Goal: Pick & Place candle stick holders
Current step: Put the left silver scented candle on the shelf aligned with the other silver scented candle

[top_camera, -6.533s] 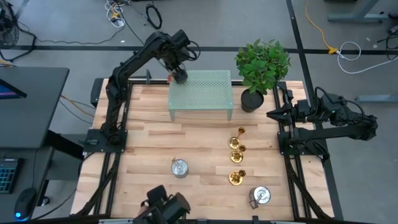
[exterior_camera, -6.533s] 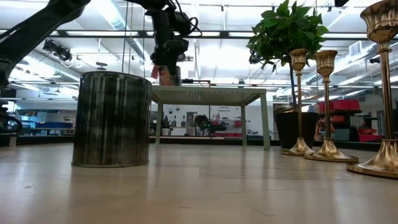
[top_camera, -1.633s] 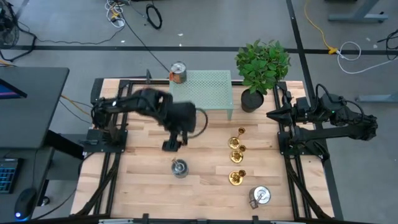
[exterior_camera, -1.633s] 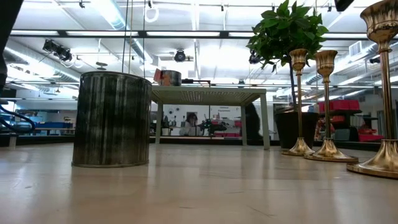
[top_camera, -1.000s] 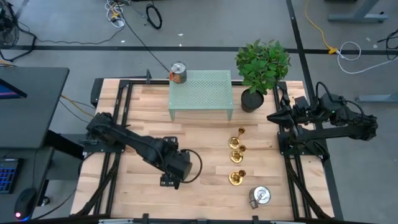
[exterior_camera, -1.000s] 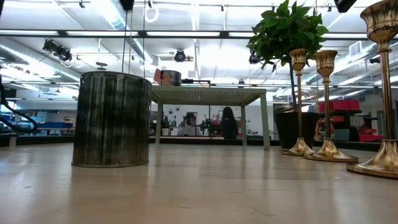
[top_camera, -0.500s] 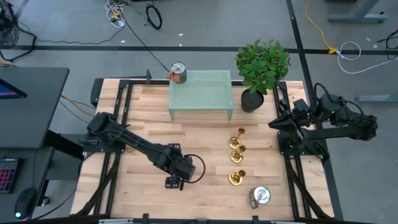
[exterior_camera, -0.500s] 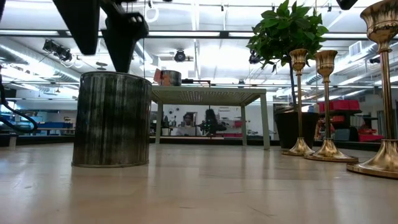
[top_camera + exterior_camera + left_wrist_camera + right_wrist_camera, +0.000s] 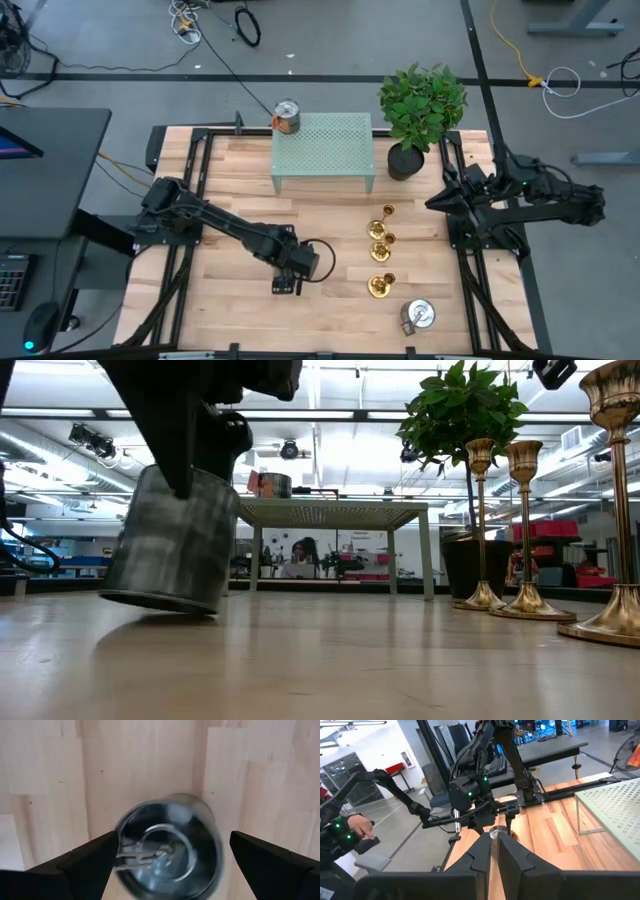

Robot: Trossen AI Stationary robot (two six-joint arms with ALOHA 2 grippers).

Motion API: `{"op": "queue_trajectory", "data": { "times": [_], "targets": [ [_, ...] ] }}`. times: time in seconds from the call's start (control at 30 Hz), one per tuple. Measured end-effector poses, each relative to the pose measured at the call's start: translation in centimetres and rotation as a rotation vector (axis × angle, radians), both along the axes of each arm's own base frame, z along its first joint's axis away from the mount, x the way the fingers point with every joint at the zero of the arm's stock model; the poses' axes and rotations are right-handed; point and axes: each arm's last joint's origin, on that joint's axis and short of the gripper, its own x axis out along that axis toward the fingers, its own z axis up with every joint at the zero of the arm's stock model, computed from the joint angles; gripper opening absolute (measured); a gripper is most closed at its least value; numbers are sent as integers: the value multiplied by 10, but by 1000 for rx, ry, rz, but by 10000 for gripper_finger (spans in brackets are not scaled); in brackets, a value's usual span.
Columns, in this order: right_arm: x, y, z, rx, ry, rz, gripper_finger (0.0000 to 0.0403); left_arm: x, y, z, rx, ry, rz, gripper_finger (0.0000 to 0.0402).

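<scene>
Three gold candle stick holders (image 9: 386,213) (image 9: 379,240) (image 9: 381,285) stand upright on their round bases in a row on the right half of the wooden table; they also show in the low view (image 9: 525,530). My left gripper (image 9: 288,278) is open, pointing down, its fingers on either side of a silver tin can (image 9: 167,847), which is tipped (image 9: 165,545). My right gripper (image 9: 495,852) is shut and empty at the table's right edge (image 9: 432,202), away from the holders. My left gripper comes at the can from above, pointing down. One finger (image 9: 100,855) lies against the can's wall at its top rim (image 9: 120,851); the other finger (image 9: 250,852) stands a little apart. The can leans over, one side of its base (image 9: 105,592) raised off the table.
A second can (image 9: 286,116) stands on the far left corner of a green perforated rack (image 9: 323,150) at the table's far side. A potted plant (image 9: 420,105) stands to the rack's right. A third can (image 9: 417,315) stands near the front right corner.
My left gripper has gone down over the silver can, its open fingers now beside it. The can, upright before, has tipped over to one side. The candle stick holders have stayed in place.
</scene>
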Motion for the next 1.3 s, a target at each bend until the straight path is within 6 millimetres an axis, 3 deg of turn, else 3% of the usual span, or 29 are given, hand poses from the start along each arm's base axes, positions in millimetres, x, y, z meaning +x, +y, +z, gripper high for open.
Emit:
{"op": "queue_trajectory", "data": {
  "times": [1.13,1.3],
  "targets": [
    [4,0,-5,0,-10,-1,37,-6,5,10,80,12,-15,394],
    [4,0,-5,0,-10,0,37,-5,8,10,32,31,-16,394]
  ]
}}
